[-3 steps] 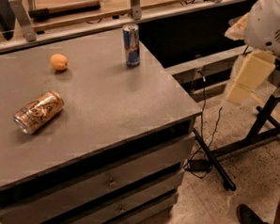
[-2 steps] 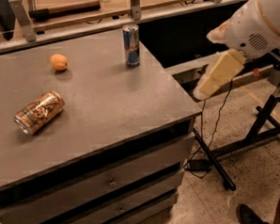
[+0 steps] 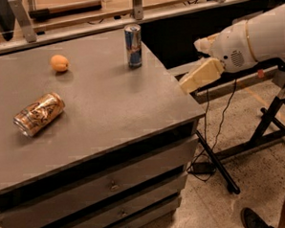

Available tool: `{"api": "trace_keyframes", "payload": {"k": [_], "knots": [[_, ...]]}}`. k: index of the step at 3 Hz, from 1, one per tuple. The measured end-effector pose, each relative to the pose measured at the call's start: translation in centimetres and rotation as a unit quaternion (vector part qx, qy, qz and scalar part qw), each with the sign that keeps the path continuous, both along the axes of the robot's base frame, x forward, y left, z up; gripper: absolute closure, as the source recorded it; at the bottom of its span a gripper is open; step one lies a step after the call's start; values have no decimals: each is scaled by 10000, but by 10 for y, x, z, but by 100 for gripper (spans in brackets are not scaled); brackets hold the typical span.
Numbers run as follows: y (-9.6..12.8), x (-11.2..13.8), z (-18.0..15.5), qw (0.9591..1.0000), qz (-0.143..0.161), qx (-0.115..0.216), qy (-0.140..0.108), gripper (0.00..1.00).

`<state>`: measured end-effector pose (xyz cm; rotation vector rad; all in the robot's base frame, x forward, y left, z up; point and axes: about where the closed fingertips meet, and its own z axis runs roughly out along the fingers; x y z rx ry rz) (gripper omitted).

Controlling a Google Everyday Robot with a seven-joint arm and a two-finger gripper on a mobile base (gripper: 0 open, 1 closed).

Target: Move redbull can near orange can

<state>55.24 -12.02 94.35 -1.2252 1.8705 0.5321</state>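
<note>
The redbull can (image 3: 133, 45), slim, blue and silver, stands upright near the far right edge of the grey table top (image 3: 108, 103). The orange can (image 3: 39, 114), orange-gold with dark patterning, lies on its side at the left of the table top. My gripper (image 3: 192, 80), cream-coloured on a white arm (image 3: 253, 35), hovers off the table's right edge. It is to the right of the redbull can, nearer the camera, and well apart from it.
A small round orange fruit (image 3: 59, 63) lies at the far left of the table top. Drawers (image 3: 112, 184) front the table. A black stand (image 3: 258, 134) and cables stand on the floor at right. A shoe (image 3: 256, 220) is at the bottom right. A rail (image 3: 137, 8) runs behind the table.
My arm and gripper have moved left and down, from the right side of the view to the table's right edge. The cans and the fruit have not moved.
</note>
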Motion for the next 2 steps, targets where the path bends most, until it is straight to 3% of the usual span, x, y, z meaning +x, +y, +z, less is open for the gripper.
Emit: {"api": "trace_keyframes", "payload": {"k": [2], "knots": [[1,11,-13,9997,-203,145,-32,0]]}}
